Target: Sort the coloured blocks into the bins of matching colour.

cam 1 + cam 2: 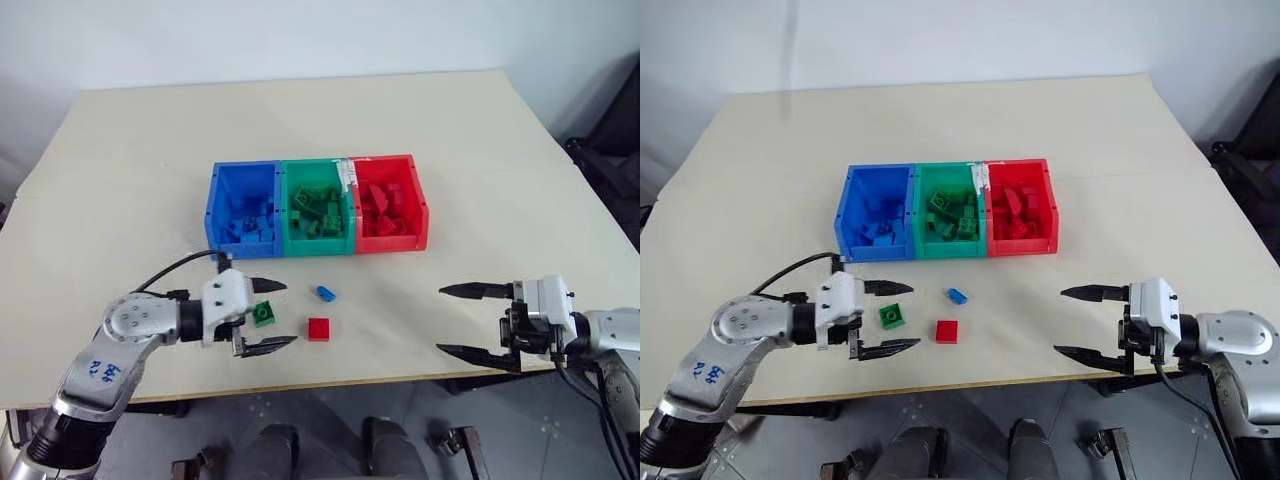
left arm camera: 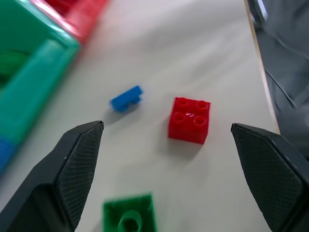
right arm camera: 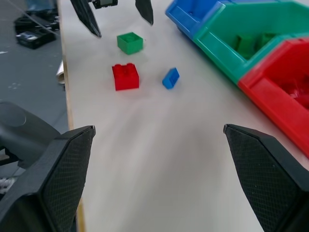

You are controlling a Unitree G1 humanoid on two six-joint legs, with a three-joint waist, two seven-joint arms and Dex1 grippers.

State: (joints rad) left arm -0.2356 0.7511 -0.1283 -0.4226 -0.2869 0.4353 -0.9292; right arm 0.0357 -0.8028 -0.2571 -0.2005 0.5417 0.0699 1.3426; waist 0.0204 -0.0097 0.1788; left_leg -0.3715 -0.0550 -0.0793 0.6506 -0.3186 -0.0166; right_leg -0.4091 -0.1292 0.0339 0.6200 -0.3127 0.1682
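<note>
Three loose blocks lie on the table in front of the bins: a green block (image 1: 264, 314), a small blue block (image 1: 325, 293) and a red block (image 1: 319, 328). My left gripper (image 1: 288, 313) is open, and the green block (image 2: 129, 217) sits between its fingers, touching neither. The red block (image 2: 189, 120) and the blue block (image 2: 126, 98) lie just past the fingertips. My right gripper (image 1: 440, 319) stands open and empty at the front right, pointing left toward the blocks. The joined blue bin (image 1: 213, 205), green bin (image 1: 316, 248) and red bin (image 1: 420, 205) each hold several blocks of their own colour.
The beige table (image 1: 450, 120) has its front edge (image 1: 400, 378) just below both grippers. A black cable (image 1: 170, 268) loops from the left wrist. Dark equipment (image 1: 612, 150) stands off the table's right side. Bare tabletop lies between the red block and the right gripper.
</note>
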